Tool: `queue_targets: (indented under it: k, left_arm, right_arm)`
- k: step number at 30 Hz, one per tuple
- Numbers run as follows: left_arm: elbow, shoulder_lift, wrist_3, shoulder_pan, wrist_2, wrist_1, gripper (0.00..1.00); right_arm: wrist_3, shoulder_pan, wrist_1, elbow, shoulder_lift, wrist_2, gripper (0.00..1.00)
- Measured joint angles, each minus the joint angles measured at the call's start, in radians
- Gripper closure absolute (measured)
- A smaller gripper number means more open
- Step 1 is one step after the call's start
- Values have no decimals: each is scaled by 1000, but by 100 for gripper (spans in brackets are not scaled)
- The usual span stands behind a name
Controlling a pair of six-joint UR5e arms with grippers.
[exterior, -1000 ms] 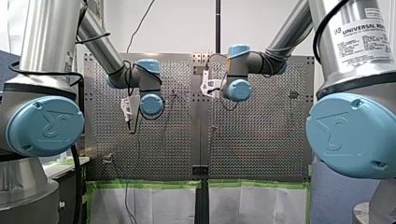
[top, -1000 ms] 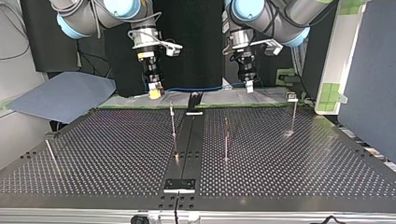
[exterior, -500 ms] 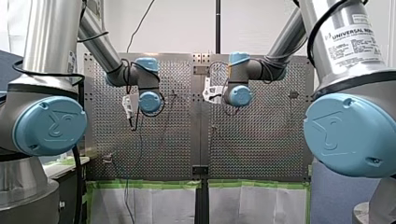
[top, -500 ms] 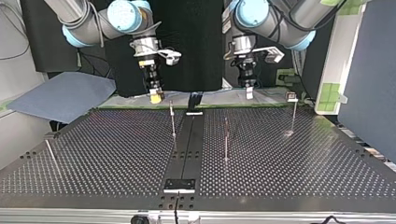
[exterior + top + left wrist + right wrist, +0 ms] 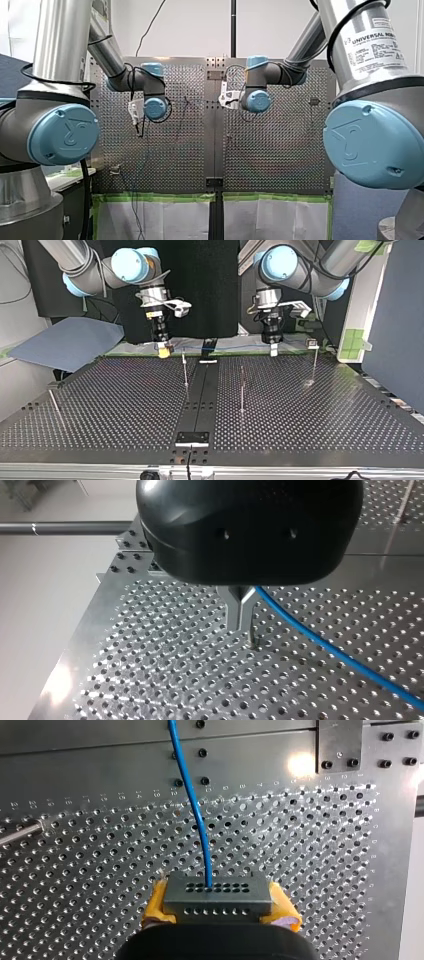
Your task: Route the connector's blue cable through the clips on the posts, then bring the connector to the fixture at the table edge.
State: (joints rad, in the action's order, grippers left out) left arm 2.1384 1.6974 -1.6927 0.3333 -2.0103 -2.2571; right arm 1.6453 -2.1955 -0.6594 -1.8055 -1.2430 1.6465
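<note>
In the right wrist view my right gripper [image 5: 218, 912] is shut on the grey connector [image 5: 218, 895], held between its yellow pads [image 5: 284, 912]. The blue cable [image 5: 192, 800] leaves the connector and runs ahead over the perforated plate. In the left wrist view my left gripper [image 5: 244, 625] has its metal fingers shut on the blue cable [image 5: 330, 650], which trails off to one side just above the plate. The top view shows my right gripper [image 5: 164, 349] at the left and my left gripper [image 5: 273, 347] at the right. Both are low at the table's far edge, with the cable [image 5: 235, 346] stretched between them.
Thin posts stand on the table in the top view: one [image 5: 185, 367] left of the black centre strip [image 5: 202, 390], one [image 5: 242, 390] right of it, one [image 5: 315, 362] at the far right, and a leaning one [image 5: 54, 402] at the left. A black plate [image 5: 192, 438] sits at the near edge.
My left gripper has risen and my right gripper has come down toward the table's far edge. In the top view my left gripper has also shifted right, and the cable between them now hangs lower.
</note>
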Motion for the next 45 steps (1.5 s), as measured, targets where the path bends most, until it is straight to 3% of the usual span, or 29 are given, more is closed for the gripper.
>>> queue_targets:
  k: [11,17,31,45]
  left_arm:
    - [-59,49,-9,-13,49,-9,100]
    - [-82,53,-19,-21,71,-7,100]
    - [-118,59,-43,-48,94,-23,100]
    - [-178,140,-47,-69,92,-52,100]
  right_arm:
    - [2,17,18,30,8,-16,100]
    - [4,23,29,54,40,-26,100]
    - [4,24,28,84,68,-41,100]
    - [4,24,28,103,70,-43,100]
